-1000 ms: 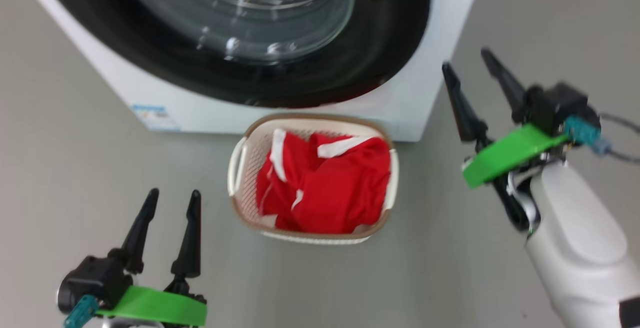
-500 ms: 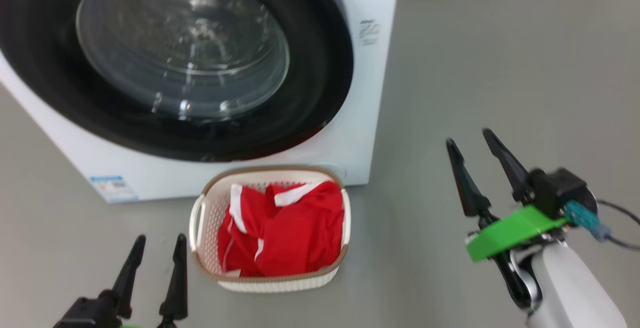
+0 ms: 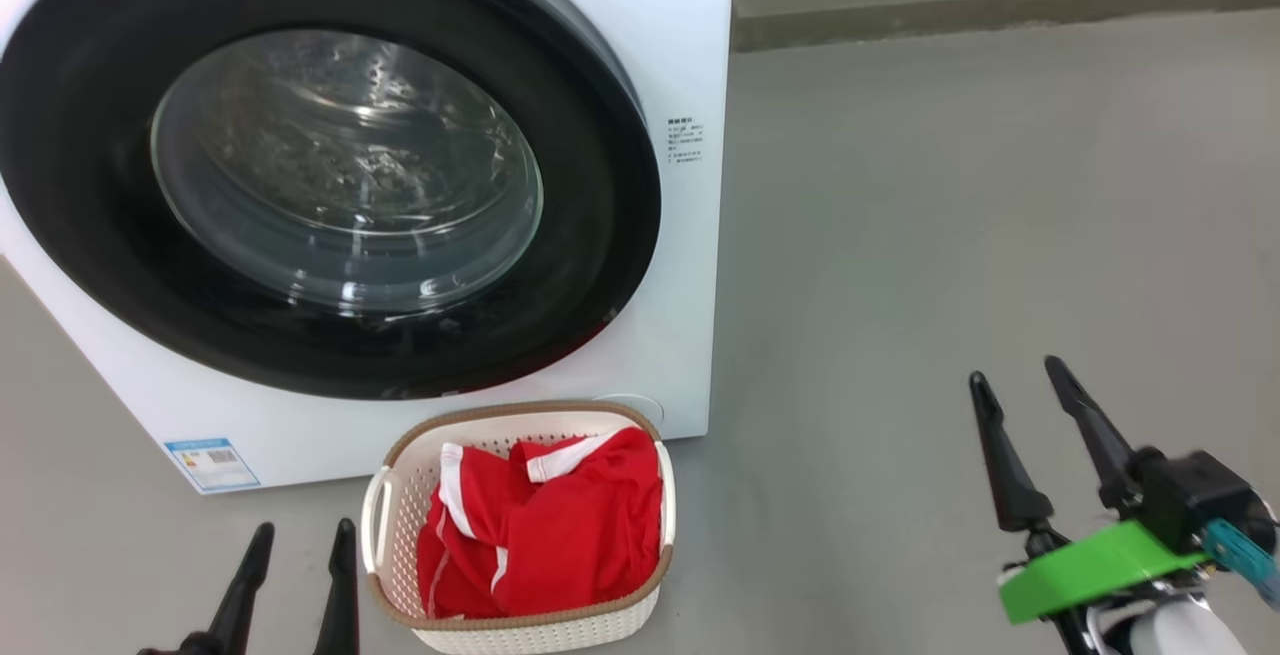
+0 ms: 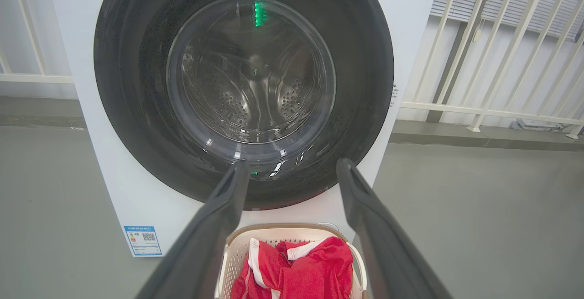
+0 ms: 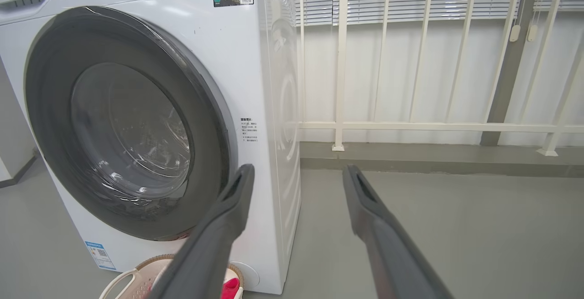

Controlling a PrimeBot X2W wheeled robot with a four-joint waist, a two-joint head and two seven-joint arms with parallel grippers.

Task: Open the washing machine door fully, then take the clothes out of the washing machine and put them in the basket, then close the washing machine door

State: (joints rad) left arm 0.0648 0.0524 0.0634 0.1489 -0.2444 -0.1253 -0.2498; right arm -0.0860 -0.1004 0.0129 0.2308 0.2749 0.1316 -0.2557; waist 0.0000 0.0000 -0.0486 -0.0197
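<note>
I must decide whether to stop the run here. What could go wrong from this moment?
1. The washing machine door looks shut, yet whether it latched cannot be told; it might swing open.
2. The basket stands just beside the open left gripper; a forward move could knock it and spill the clothes.

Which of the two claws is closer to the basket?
The left claw, just beside the basket; the right claw stands far off to the side.
</note>
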